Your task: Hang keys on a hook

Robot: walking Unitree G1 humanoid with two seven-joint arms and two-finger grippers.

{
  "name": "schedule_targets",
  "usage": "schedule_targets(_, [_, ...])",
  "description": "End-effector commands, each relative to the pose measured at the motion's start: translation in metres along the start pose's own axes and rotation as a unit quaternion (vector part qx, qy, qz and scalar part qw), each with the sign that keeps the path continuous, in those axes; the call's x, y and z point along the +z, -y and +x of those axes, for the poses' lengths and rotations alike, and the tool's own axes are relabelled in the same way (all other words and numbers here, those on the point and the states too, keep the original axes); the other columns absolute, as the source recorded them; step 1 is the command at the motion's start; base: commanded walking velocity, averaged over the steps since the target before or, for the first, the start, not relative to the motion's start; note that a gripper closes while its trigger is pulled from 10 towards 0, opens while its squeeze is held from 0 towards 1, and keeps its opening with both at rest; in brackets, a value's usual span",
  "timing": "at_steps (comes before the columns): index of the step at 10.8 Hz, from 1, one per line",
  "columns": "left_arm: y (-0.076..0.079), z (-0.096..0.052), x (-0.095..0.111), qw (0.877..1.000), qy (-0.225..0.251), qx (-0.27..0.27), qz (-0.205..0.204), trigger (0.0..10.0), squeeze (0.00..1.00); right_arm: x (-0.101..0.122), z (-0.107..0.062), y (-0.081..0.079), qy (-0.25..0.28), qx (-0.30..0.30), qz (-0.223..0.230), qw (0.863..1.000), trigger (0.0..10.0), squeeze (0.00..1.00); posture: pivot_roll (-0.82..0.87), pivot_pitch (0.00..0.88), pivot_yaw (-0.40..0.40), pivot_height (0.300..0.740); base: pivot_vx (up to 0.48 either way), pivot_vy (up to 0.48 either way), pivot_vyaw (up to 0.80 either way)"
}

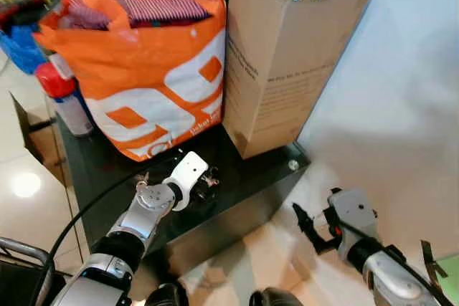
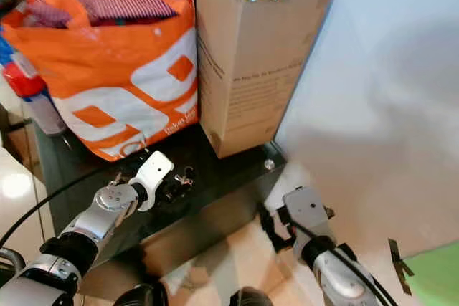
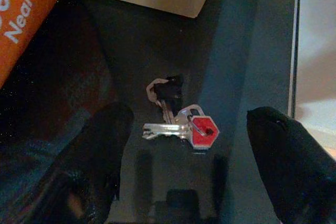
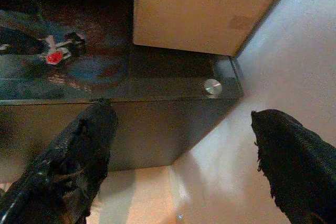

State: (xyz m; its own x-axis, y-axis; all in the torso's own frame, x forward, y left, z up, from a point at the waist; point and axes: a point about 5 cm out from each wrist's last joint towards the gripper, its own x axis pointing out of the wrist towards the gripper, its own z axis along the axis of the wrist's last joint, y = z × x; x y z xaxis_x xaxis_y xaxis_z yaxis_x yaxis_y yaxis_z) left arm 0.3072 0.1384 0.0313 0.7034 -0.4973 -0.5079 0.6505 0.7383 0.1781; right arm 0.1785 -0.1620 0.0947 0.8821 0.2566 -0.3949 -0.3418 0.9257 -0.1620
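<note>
Dark glass table (image 3: 247, 51): left claw (image 3: 184, 166) spread wide, empty, straddling flat-lying silver keys with red hexagonal tag (image 3: 181, 124); blades point toward one finger.

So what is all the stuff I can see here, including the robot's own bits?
keys: one bunch, silver with a red tag, lying on the dark table between the left gripper's open fingers, not yet picked up
table: one, dark glass top, against the wall
shopping bag: one, orange and white, on the table, striped cloth on top
cardboard box: one, brown, upright on the table beside the bag
spray can: one, white with a red cap, left of the bag
wall: white, right of the table
left gripper: black fingers, open, over the keys
right gripper: black fingers, open, low beside the table's front corner
</note>
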Motion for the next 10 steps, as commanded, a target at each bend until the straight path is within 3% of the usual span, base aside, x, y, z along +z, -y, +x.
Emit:
schedule_targets(1, [-0.002,0.001,0.006,1.0,0.008,-0.003,0.004,10.0,0.0,0.001,-0.003,-0.001,-0.004,0.003,-0.003,1.0,10.0,0.0,-0.24,0.189,-0.052,0.732,0.0,0.0,0.0])
schedule_targets(3, [-0.005,0.003,0.009,1.0,0.009,-0.003,0.003,10.0,0.0,-0.002,-0.009,-0.005,-0.008,0.028,0.005,1.0,10.0,0.0,-0.24,0.187,-0.04,0.732,0.0,0.0,0.0])
schedule_targets(7, [0.011,0.01,0.023,0.997,0.03,-0.066,0.002,10.0,0.0,-0.006,-0.012,-0.01,-0.015,0.051,0.009,0.999,10.0,0.0,-0.24,0.194,-0.022,0.732,0.0,0.0,0.0])
schedule_targets(10, [0.002,0.007,0.015,0.997,-0.018,-0.066,0.016,10.0,0.0,-0.009,-0.012,-0.023,-0.019,0.059,0.025,0.998,10.0,0.0,-0.21,0.205,0.049,0.732,0.0,0.0,0.0])
